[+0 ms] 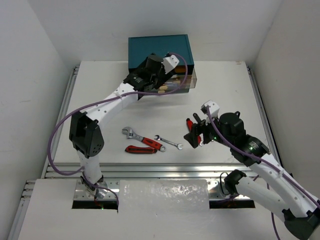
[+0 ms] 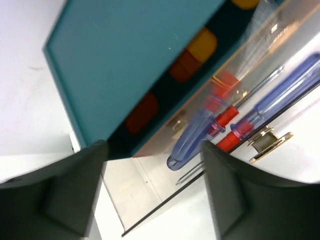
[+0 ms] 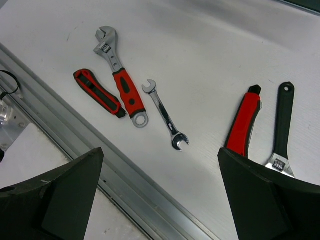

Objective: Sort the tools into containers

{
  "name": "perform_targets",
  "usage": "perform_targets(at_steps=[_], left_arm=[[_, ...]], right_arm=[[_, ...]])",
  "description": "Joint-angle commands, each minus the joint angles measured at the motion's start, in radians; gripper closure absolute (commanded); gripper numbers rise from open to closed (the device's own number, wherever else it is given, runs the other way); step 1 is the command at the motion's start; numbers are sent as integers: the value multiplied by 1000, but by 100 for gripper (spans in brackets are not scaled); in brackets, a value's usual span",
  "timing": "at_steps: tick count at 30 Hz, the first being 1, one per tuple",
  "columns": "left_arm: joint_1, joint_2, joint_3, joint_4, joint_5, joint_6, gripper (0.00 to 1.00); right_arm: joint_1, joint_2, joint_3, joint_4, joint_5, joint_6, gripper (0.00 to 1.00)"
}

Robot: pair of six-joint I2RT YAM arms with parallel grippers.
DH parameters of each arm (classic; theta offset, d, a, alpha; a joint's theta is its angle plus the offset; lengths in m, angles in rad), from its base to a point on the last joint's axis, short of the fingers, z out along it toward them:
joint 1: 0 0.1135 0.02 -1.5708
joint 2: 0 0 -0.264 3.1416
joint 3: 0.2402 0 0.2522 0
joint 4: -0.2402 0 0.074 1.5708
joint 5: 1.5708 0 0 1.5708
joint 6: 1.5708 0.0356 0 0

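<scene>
The teal chest [image 1: 159, 50] stands at 12 o'clock on the counter [image 1: 100, 90], with a drawer [image 1: 184, 80] pulled out toward 5 o'clock. In the left wrist view, blue-handled screwdrivers [image 2: 200, 135] lie inside the drawer behind its clear wall, next to a brass-coloured knob [image 2: 270, 142].

Near 6 o'clock on the counter lie a red-handled adjustable wrench [image 3: 120, 85], a red-and-black handled tool [image 3: 98, 93] just beside it at its 8 o'clock, and a small silver spanner [image 3: 165, 114] at its 4 o'clock. Well apart, toward 3 o'clock, a red-handled tool [image 3: 243, 122] and a black spanner [image 3: 282, 130] lie side by side.

The left arm rises from 7 o'clock and stretches toward 1 o'clock. The left gripper [image 2: 154, 147] is against the chest's front corner, fingers spread and holding nothing. The right arm reaches in from 5 o'clock, wrist bent down. The right gripper [image 3: 160, 152] hangs above the counter, fingers wide apart and empty, the right finger over the red-handled tool.
</scene>
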Motion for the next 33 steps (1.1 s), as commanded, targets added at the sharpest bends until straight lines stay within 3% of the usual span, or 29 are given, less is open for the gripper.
perform_targets(at_steps=[1, 2, 5, 8, 9, 12, 14, 17, 20, 25, 33], left_arm=[[-10, -97, 21, 96, -13, -41, 15], [-13, -126, 26, 127, -13, -52, 1], [-24, -190, 44, 178, -83, -134, 1], [-24, -302, 21, 187, -250, -366, 0], [-24, -339, -14, 160, -282, -527, 0], [-21, -528, -166, 8, -278, -804, 0], [-21, -704, -364, -25, -159, -875, 0], [-22, -919, -575, -9, -38, -888, 0], [-24, -1074, -836, -20, -14, -911, 0], [-24, -1197, -947, -77, 161, -880, 0], [-18, -1315, -1013, -35, 149, -894, 0]], right_arm=[[-1, 17, 56, 19, -10, 1, 3], [-1, 23, 56, 23, -11, 4, 3], [1, 50, 46, 69, -3, 38, 3], [-4, 116, 27, 178, 30, 111, 8], [-8, 142, 29, 212, 36, 139, 10], [-34, 288, 53, 402, 46, 240, 45], [-35, 431, 108, 456, 78, 278, 72], [-36, 632, 219, 563, 137, 283, 83], [-33, 792, 343, 617, 162, 214, 96], [-38, 926, 518, 625, 216, 179, 100], [-36, 1170, 780, 534, 165, 134, 100]])
